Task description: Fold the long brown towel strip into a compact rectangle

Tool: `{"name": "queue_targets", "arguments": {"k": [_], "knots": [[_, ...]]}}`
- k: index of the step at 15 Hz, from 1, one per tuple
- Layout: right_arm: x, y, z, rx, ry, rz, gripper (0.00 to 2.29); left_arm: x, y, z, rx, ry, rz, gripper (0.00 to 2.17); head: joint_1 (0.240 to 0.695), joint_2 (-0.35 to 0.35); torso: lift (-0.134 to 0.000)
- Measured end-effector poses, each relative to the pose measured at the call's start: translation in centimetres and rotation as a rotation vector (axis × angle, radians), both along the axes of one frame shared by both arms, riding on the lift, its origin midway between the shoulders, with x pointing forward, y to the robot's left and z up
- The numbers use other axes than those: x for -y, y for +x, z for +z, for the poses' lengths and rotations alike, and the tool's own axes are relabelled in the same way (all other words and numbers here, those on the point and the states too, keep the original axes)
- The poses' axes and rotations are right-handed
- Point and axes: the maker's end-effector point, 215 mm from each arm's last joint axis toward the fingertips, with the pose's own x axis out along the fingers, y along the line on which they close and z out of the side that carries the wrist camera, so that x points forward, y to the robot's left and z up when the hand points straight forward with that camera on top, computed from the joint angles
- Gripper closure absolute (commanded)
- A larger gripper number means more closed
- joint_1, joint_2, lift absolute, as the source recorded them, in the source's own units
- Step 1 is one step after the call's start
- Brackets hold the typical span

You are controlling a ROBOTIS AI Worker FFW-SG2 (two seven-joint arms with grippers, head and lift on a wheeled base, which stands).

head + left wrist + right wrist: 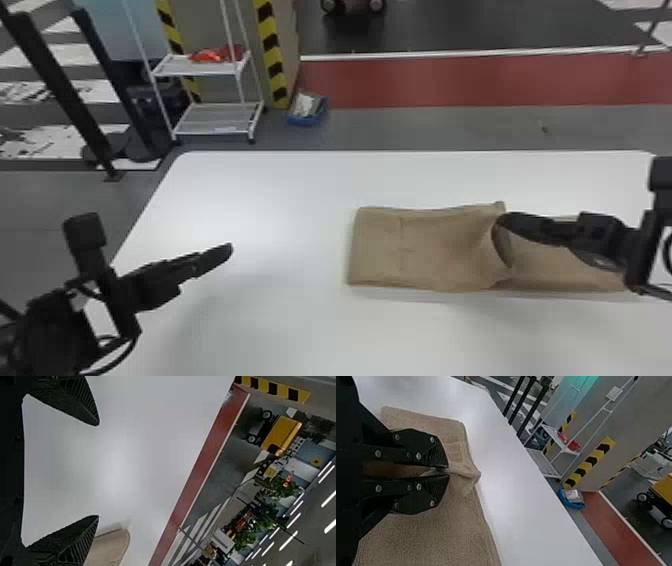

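In the head view, the brown towel strip (425, 250) is spread below and to both sides of the right gripper (504, 219), a fold being pinched between its fingertips. The left gripper's (222, 252) fingers are parted widely, separated from the towel strip by exposed white tabletop (295, 220).

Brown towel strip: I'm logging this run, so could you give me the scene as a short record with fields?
item: brown towel strip
surface: white table
fold: upper layer over the strip's left part, its edge curled up; strip still long
right tool: shut on the strip, near its far edge
left tool: open and empty, left of the strip
background: white rack, blue bin on the floor
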Motion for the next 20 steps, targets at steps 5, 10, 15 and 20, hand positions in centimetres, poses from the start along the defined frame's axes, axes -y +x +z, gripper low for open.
{"name": "queue_targets", "arguments": {"k": [5, 10, 15, 20], "knots": [[3.1, -0.1, 2.0, 0.029, -0.002, -0.044, 1.00, 0.0, -0.1, -0.3, -0.006, 0.004, 0.001, 0.05, 0.695, 0.077, -0.120], [3.6, -0.4, 0.3, 0.001, -0.001, -0.054, 1.00, 0.4, -0.1, -0.4, -0.008, 0.004, -0.004, 0.05, 0.695, 0.066, -0.120], [8.9, -1.4, 1.6, 0.013, -0.013, -0.124, 1.00, 0.5, -0.1, -0.6, -0.012, 0.002, -0.003, 0.06, 0.695, 0.008, -0.120], [9.8, -1.5, -0.2, -0.016, -0.005, -0.136, 1.00, 1.4, -0.4, -1.1, -0.023, 0.006, -0.017, 0.06, 0.695, -0.014, -0.120]]}}
